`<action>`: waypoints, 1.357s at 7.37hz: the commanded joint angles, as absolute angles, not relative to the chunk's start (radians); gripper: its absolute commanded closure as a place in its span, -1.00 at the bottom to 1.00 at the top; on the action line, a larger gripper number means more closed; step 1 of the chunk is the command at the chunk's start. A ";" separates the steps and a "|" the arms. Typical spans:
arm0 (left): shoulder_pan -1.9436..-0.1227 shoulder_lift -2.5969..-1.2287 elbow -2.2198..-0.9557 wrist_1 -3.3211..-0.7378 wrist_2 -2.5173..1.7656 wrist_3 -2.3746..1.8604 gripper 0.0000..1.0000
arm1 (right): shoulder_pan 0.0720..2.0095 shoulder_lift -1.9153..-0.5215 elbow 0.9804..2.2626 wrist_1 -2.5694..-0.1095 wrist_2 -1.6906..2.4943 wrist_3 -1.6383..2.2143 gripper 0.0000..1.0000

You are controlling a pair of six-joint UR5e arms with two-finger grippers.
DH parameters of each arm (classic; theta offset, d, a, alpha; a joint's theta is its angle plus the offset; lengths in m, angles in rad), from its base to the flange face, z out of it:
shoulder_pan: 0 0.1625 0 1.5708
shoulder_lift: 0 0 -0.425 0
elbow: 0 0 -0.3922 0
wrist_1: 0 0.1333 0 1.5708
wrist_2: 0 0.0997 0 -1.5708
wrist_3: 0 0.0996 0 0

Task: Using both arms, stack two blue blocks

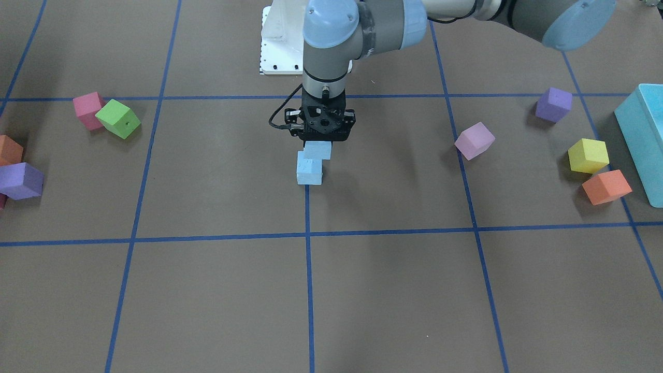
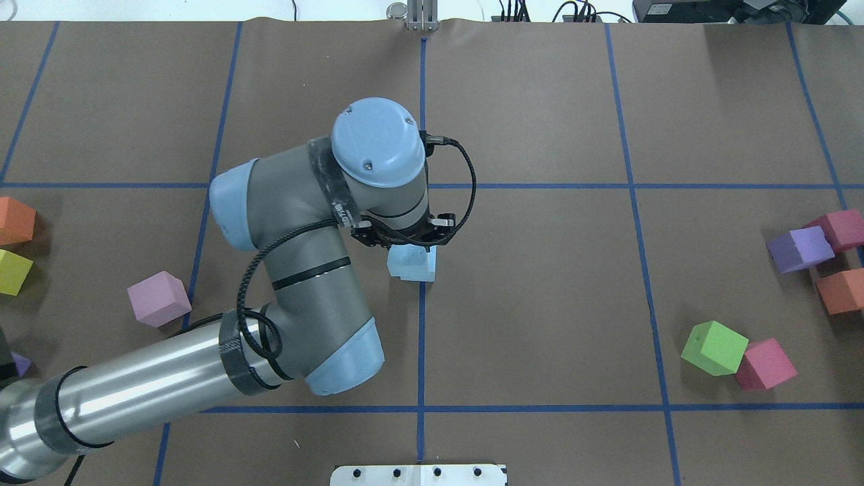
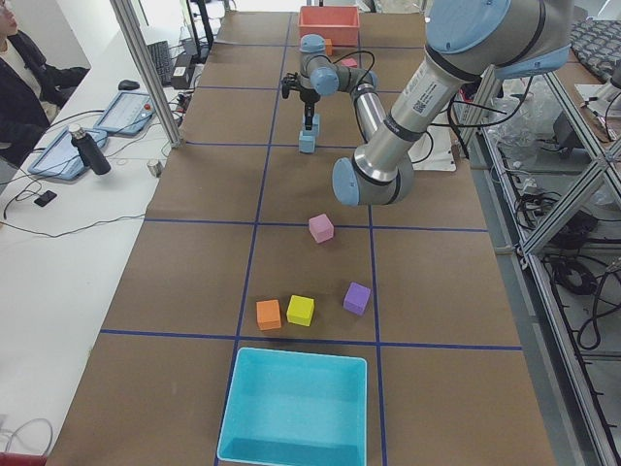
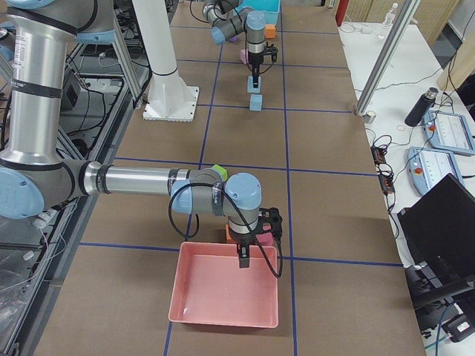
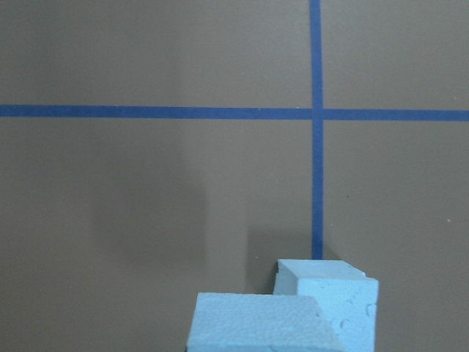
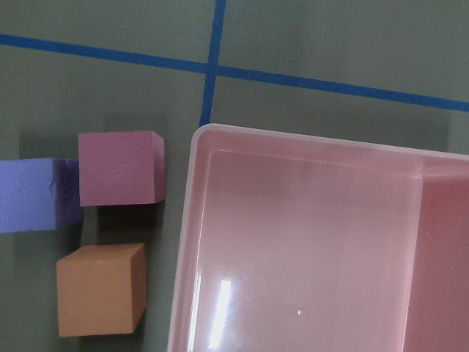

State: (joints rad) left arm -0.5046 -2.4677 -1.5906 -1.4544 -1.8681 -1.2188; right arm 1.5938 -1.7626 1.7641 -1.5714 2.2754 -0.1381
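Note:
Two pale blue blocks are at the table's middle, on a blue tape line. One blue block (image 1: 310,171) rests on the table. My left gripper (image 1: 322,137) points straight down and is shut on the other blue block (image 1: 317,149), held just above and slightly behind the resting one, overlapping it. In the left wrist view the held block (image 5: 256,323) fills the bottom edge, with the resting block (image 5: 333,290) just beyond it. My right gripper (image 4: 243,259) hangs over a pink tray (image 4: 223,323); I cannot tell whether it is open or shut.
A lilac cube (image 1: 474,140), purple cube (image 1: 553,104), yellow cube (image 1: 588,155), orange cube (image 1: 606,186) and the turquoise bin (image 1: 645,134) lie on my left side. A green cube (image 1: 118,118), pink cube (image 1: 88,110), purple cube (image 1: 20,180) and orange cube (image 1: 9,150) lie on my right.

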 commanded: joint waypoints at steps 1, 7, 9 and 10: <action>-0.485 -2.503 -1.528 -1.459 -1.844 -1.213 0.44 | 1.594 -1.766 1.764 -1.572 2.276 -0.138 -1.00; -0.523 -2.488 -1.525 -1.456 -1.848 -1.150 0.44 | 1.594 -1.766 1.764 -1.571 2.278 -0.133 -1.00; -0.522 -2.491 -1.525 -1.460 -1.851 -1.163 0.44 | 1.594 -1.766 1.764 -1.571 2.278 -0.133 -1.00; -0.522 -2.491 -1.523 -1.462 -1.852 -1.167 0.44 | 1.594 -1.766 1.764 -1.571 2.278 -0.133 -1.00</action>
State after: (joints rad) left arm -0.5214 -2.4905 -1.5245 -1.4600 -1.8507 -1.1603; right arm 1.5938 -1.7656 1.7641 -1.5709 2.2779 -0.1335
